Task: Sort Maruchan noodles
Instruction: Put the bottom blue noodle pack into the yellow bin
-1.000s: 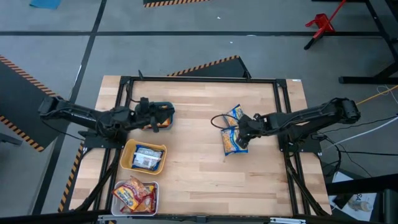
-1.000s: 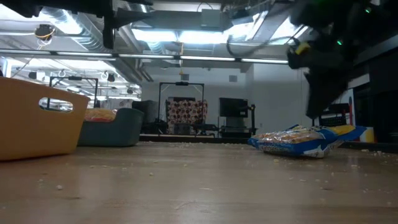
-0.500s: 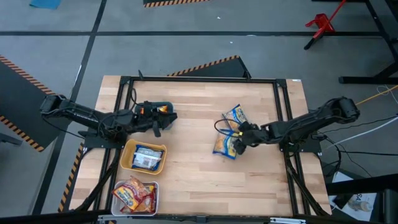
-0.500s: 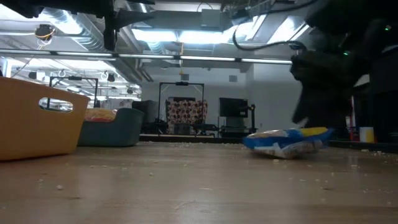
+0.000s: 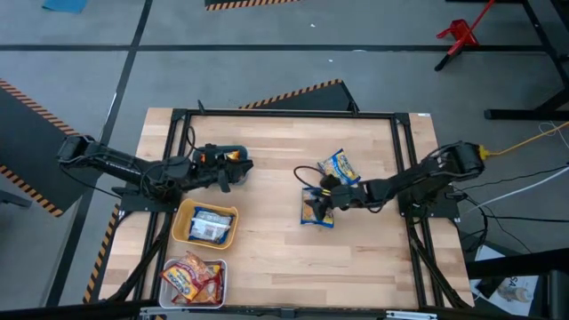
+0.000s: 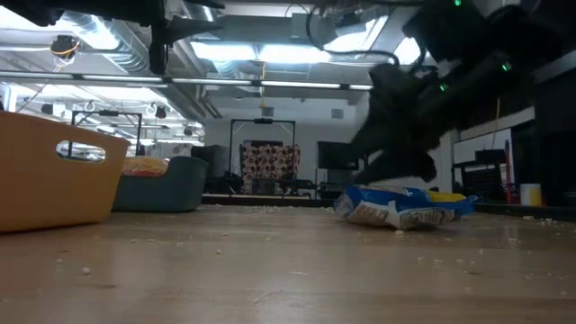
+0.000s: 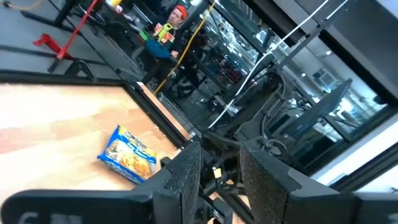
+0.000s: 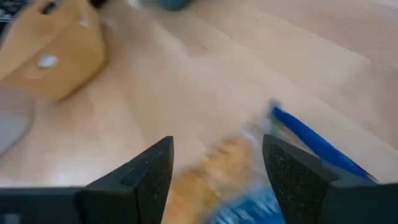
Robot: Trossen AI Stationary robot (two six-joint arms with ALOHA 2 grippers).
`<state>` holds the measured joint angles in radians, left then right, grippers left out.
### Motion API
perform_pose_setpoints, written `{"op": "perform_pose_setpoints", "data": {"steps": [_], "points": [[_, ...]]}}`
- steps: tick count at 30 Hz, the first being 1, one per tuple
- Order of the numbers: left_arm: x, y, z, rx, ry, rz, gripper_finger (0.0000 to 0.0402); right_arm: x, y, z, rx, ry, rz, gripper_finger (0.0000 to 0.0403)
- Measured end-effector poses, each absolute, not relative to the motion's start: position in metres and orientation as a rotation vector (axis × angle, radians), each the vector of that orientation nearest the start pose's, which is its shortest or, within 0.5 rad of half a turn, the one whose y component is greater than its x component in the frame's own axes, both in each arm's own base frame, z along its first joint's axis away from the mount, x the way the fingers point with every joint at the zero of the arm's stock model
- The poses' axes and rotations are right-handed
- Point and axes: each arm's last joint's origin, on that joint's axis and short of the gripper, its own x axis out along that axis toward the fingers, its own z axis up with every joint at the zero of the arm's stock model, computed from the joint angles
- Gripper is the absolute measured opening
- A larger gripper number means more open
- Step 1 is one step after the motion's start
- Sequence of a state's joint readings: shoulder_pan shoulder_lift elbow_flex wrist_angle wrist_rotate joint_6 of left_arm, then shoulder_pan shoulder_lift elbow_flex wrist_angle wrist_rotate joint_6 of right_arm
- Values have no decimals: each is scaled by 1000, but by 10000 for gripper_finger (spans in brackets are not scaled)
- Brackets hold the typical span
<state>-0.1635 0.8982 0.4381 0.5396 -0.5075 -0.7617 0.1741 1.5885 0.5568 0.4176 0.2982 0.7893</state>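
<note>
Toward the right half of the desk, near mid-depth, sits the blue noodle packet [image 5: 316,208] I'm working, with my right gripper [image 5: 329,197] right on top of it. My right wrist cam shows the fingers [image 8: 140,171] spread fairly wide with the packet [image 8: 249,174] between them, but it's smeared and I honestly can't tell if they've got a grip or are just touching it. Compared with a second ago, the packet and gripper have slid toward the middle of the desk. A second blue packet [image 5: 339,165] lies just beyond, nearer the far edge, apart from the first.

My left gripper [image 5: 233,169] hangs over the teal tray [image 5: 238,153] on the left side; its fingers [image 7: 186,171] look nearly closed with nothing between them. Closer to the near-left corner are the yellow tray [image 5: 183,222] holding blue packets [image 5: 212,224], then the white tray [image 5: 221,277] with red-pink ones [image 5: 191,277].
</note>
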Motion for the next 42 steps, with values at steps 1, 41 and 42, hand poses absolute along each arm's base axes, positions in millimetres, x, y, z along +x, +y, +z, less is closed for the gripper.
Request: {"op": "perform_pose_setpoints", "data": {"steps": [1,41,42], "points": [[195,-18,262,-789,-200,293,109,281,41,136,615,507,-338,232],[322,-44,221,-861,190,278,145,197,120,152,470,1089,-740,232],[322,-43,221,-861,185,289,145,198,120,152,501,1068,-754,232]]}}
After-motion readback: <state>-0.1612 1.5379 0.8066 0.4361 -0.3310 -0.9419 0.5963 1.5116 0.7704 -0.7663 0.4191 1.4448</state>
